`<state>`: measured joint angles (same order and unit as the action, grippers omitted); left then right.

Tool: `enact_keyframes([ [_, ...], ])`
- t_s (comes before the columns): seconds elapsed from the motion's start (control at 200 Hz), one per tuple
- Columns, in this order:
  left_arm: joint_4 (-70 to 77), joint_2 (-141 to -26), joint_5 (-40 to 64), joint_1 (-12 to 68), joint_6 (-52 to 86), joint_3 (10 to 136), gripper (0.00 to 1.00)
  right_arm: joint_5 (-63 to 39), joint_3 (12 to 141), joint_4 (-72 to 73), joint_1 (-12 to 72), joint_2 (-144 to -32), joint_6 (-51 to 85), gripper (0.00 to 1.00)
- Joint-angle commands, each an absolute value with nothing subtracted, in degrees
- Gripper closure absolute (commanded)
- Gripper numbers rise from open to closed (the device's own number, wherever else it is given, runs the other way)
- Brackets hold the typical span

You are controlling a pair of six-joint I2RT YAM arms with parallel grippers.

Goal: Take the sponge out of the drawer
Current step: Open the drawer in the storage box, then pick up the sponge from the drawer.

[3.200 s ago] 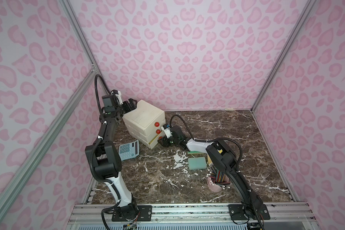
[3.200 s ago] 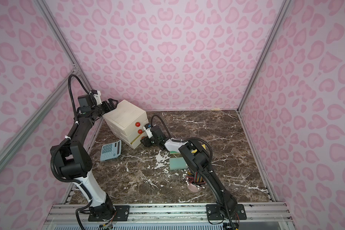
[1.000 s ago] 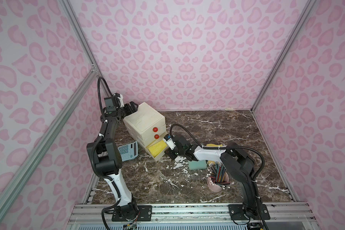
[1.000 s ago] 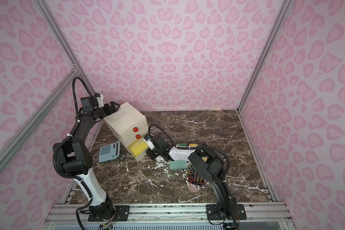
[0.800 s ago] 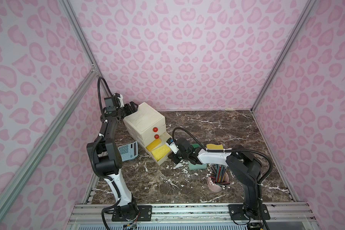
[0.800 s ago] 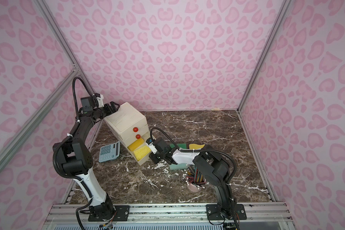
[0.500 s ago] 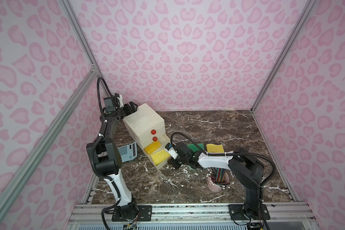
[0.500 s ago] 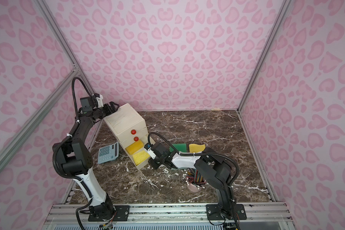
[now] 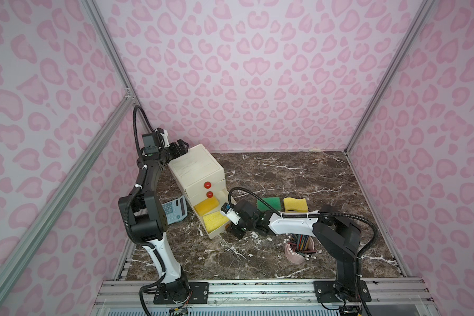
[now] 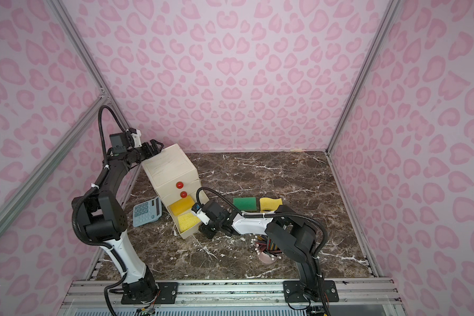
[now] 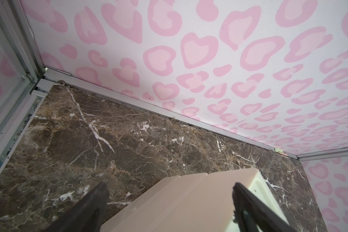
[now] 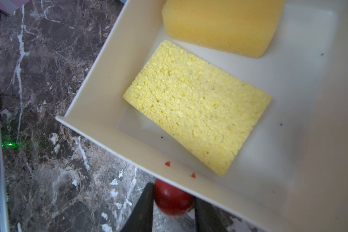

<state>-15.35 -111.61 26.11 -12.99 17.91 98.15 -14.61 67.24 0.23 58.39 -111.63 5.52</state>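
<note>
Toward 9 o'clock on the bench (image 9: 298,175), two sponges lie in the open bottom drawer (image 9: 216,233).

The right gripper (image 12: 172,209) pinches the drawer's red knob (image 12: 170,194); the left gripper (image 11: 169,186) stands wide astride the rear top edge of the cabinet (image 9: 195,167). The pale cellulose sponge (image 12: 197,106) lies flat nearest the knob, the thicker orange foam sponge (image 12: 219,26) at its 11 o'clock. Both look light, soft and squashy, not slippery; the pale one seems the easier pick, pinched from above across its short width, where the drawer walls leave room.
</note>
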Motion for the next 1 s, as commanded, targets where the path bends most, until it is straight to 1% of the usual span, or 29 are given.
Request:
enact_keyframes([
  [0.0,-16.03,-110.83,26.23,-12.92,17.58,98.35,0.02,-16.20,65.98,-3.99,58.80,-110.58,3.85,0.78],
  [0.12,-15.50,-110.91,26.33,-12.92,18.00,98.03,0.02,-15.47,64.68,-4.60,58.89,-108.86,4.35,0.78],
  [0.18,-15.24,-110.99,26.42,-12.92,18.26,97.91,0.02,-15.34,64.64,-5.54,58.96,-108.72,4.10,0.76],
  [0.25,-15.12,-110.93,26.42,-12.92,18.24,97.78,0.02,-15.53,64.89,-6.76,59.11,-108.90,3.74,0.62],
  [0.33,-15.12,-110.68,26.18,-12.92,18.02,97.56,0.02,-15.48,65.04,-7.29,59.45,-108.26,3.44,0.53],
  [0.395,-15.22,-110.50,26.26,-12.92,17.88,97.47,0.02,-14.89,64.96,-7.81,59.50,-107.07,3.18,0.49],
  [0.43,-15.23,-110.40,26.26,-12.92,17.85,97.38,0.02,-14.48,64.86,-8.26,59.50,-106.27,2.85,0.44],
  [0.51,-14.95,-110.06,26.34,-12.96,17.91,97.04,0.02,-11.68,65.17,-10.56,59.50,-104.53,1.73,0.37],
  [0.595,-14.88,-109.73,26.43,-12.96,17.79,96.70,0.02,-7.79,65.26,-12.64,59.51,-101.87,0.97,0.37],
  [0.675,-14.70,-109.22,26.46,-12.99,17.58,96.27,0.02,-7.01,65.62,-12.53,59.24,-98.86,0.10,0.37],
  [0.74,-14.14,-108.68,26.30,-13.01,17.83,95.60,0.02,-5.59,68.61,-12.92,58.83,-98.63,0.72,0.37],
  [0.795,-13.74,-108.21,26.28,-13.01,17.95,95.05,0.02,-4.30,73.47,-15.25,58.41,-100.88,0.79,0.38],
  [0.87,-13.54,-107.69,25.93,-13.01,17.72,94.34,0.02,-5.06,83.83,-23.24,58.01,-106.26,0.52,0.40],
  [0.94,-13.71,-107.16,25.11,-13.01,17.33,93.80,0.02,-5.92,89.34,-27.71,57.94,-110.39,1.29,0.43],
  [0.995,-13.71,-106.88,24.80,-13.01,17.09,93.52,0.02,-6.06,92.25,-30.36,57.52,-112.60,2.52,0.43],
])
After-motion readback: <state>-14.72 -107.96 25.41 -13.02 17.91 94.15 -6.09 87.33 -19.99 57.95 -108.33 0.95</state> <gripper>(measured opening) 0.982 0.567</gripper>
